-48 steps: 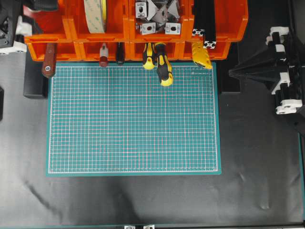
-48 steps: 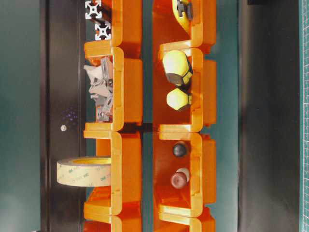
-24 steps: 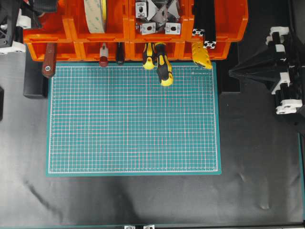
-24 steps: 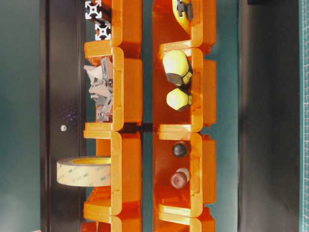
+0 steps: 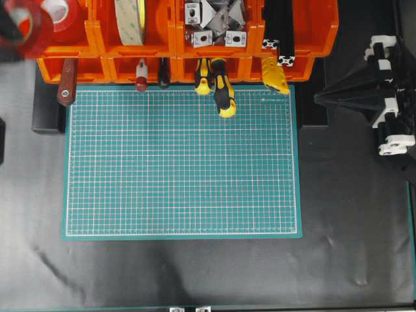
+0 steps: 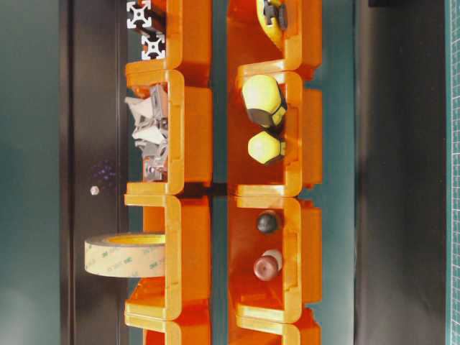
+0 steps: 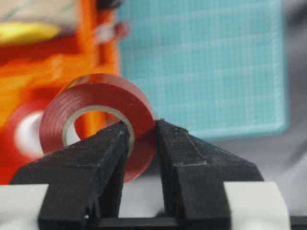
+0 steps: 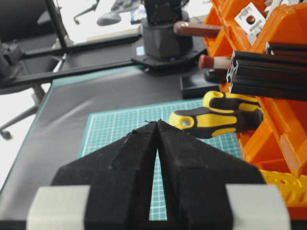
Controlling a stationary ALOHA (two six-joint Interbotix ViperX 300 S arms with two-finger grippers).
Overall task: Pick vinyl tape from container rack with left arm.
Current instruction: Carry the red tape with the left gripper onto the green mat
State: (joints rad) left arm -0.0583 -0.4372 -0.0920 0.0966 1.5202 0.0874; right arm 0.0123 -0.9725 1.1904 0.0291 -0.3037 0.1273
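**Ana:** Tape [image 7: 98,112] is pinched in the left fingers [image 7: 142,139], one finger through the core, the other outside the wall. It hangs above the rack's [image 5: 195,68] end bin, at the top-left corner of the overhead view.

**Ben:** So it's out of the bin?

**Ana:** Looks clear of it, yes. Another red roll [image 5: 64,14] with a white core sits in the bin just beyond the fingertips, so that one isn't ours.

**Ben:** How would you finish the lift well?

**Ana:** Keep the pinch steady. The wall is glossy and narrow, and the fingers only catch its lower edge, so I'd judge a quick swing could let the roll pivot or slip. Carry it away from the rack rim smoothly, wrist level, toward the mat [image 5: 182,162] that lies ahead of the fingers.

**Ben:** Anything in the way?

**Ana:** Handles [image 5: 221,88] poke out of the lower bins, off to the side of the fingers; stay high enough to pass them.

**Ben:** And the right arm?

**Ana:** Its fingers [image 8: 157,125] are pressed together with nothing between them, hanging above the worktop, well apart from the tape.
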